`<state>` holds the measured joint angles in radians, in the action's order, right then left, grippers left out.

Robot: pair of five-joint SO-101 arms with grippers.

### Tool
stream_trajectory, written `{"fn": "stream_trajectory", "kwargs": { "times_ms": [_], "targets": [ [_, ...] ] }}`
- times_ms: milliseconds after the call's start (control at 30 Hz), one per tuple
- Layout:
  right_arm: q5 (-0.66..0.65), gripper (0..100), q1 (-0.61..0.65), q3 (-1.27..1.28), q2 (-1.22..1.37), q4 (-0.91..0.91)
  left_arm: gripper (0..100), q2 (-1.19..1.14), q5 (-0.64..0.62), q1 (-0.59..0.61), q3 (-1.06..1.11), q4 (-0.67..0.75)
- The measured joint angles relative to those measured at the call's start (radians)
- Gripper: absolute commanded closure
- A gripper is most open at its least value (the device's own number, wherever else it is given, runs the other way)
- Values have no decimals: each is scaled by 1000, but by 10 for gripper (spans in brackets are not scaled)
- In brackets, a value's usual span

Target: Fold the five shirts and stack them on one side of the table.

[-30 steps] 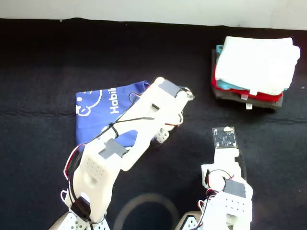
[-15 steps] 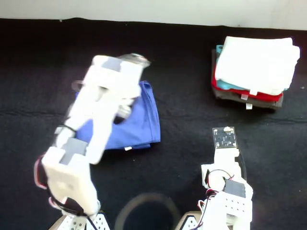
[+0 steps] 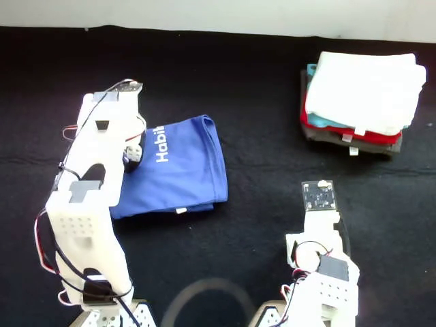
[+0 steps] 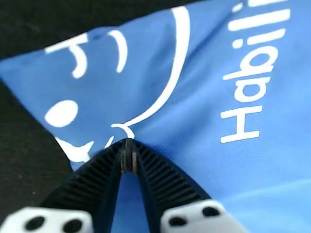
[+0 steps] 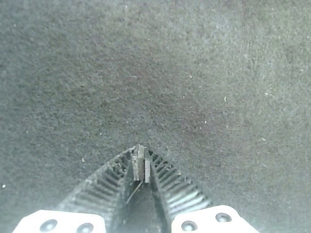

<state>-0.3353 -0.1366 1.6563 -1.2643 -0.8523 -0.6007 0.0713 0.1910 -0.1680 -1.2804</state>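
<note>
Item 1: blue shirt (image 3: 180, 170). It is being kept flat on the black table cover (image 3: 272, 68), left of centre, folded into a rough rectangle with white print facing up along its left part. A small white tag is being shown at its near edge.

Item 2: left gripper (image 4: 127, 156). Its jaws are being held closed, tips meeting, and the blue fabric appears to be pressed beneath them, nothing being held between the tips. The left arm (image 3: 88, 197) is being held over the shirt's left edge, so that this edge is being covered in the high view.

Item 3: right gripper (image 5: 141, 165). Its jaws are being held fully closed on nothing, just above bare black cover. The right arm (image 3: 320, 272) is being kept tucked back at the near edge of the table, well apart from the blue shirt.

Item 4: stack of folded shirts (image 3: 361, 95). It is being kept at the far right of the table. A white shirt (image 3: 364, 82) is being carried on top, with a teal one (image 3: 327, 121), a red one (image 3: 368, 138) and a dark one (image 3: 320, 133) lying beneath it.
</note>
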Motion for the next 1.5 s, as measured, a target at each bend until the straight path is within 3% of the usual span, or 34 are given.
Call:
{"fn": "stream_trajectory", "kwargs": {
  "times_ms": [200, 433, 600, 767, 967, 1100, 1300, 1500],
  "targets": [
    [0, 991, -2, 0, 0, 2, 986, 3, -2, 58, -25, -15],
    [31, 988, -2, -117, 12, -11, 986, 92, 0, 80, -64, -180],
    [72, 988, 143, -423, 181, -64, 986, 267, 0, 84, -63, -315],
    [74, 988, 324, -755, 514, -71, 986, 428, 3, 87, 104, -331],
    [86, 989, 480, -1175, 991, -71, 986, 537, 0, 115, 483, -98],
    [186, 989, 546, -1447, 1272, -71, 986, 566, 0, 114, 664, 75],
    [247, 989, 675, -1826, 1565, -104, 986, 586, 0, 115, 799, 238],
    [255, 989, 700, -2108, 1881, -117, 986, 606, 0, 115, 838, 278]
  ]
}}
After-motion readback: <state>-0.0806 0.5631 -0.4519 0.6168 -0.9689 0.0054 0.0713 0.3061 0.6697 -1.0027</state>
